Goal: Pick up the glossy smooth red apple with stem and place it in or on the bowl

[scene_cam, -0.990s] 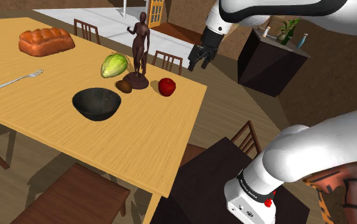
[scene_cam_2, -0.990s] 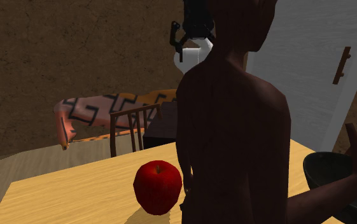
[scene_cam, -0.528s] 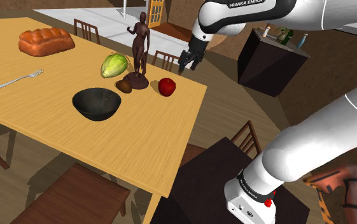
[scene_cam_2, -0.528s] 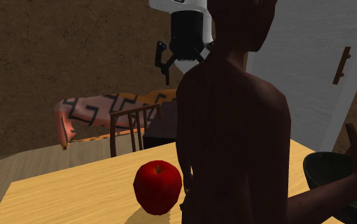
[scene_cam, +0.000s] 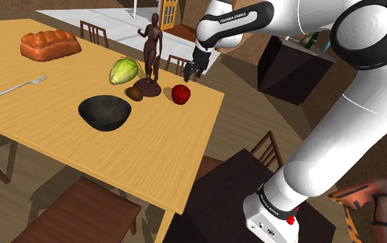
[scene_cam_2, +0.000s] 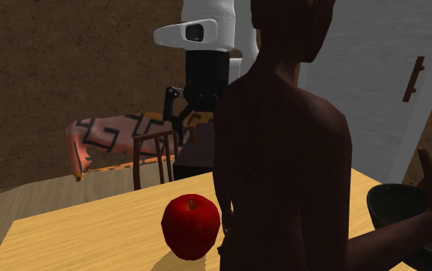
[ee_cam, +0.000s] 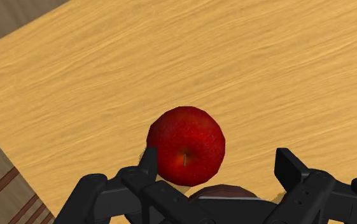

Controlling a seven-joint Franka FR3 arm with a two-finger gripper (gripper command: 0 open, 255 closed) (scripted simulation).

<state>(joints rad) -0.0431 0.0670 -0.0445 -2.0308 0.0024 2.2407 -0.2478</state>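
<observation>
The red apple (scene_cam: 181, 94) rests on the wooden table (scene_cam: 61, 145) near a corner, just beside the base of the dark figurine (scene_cam: 152, 55) and well apart from the black bowl (scene_cam: 105, 112). The gripper (scene_cam: 192, 74) hovers above it, its 2 fingers spread apart, touching nothing.

Shoulder camera sits high beside the stand (scene_cam: 216, 200) at five o'clock, looking down across the table (scene_cam: 47, 138) toward eleven. Second camera crouches at tabletop level, tight behind the figurine (scene_cam_2: 283, 154), facing the arm (scene_cam_2: 214, 11). Wrist camera stares straight down, close. All three catch the apple (scene_cam: 181, 94).
</observation>
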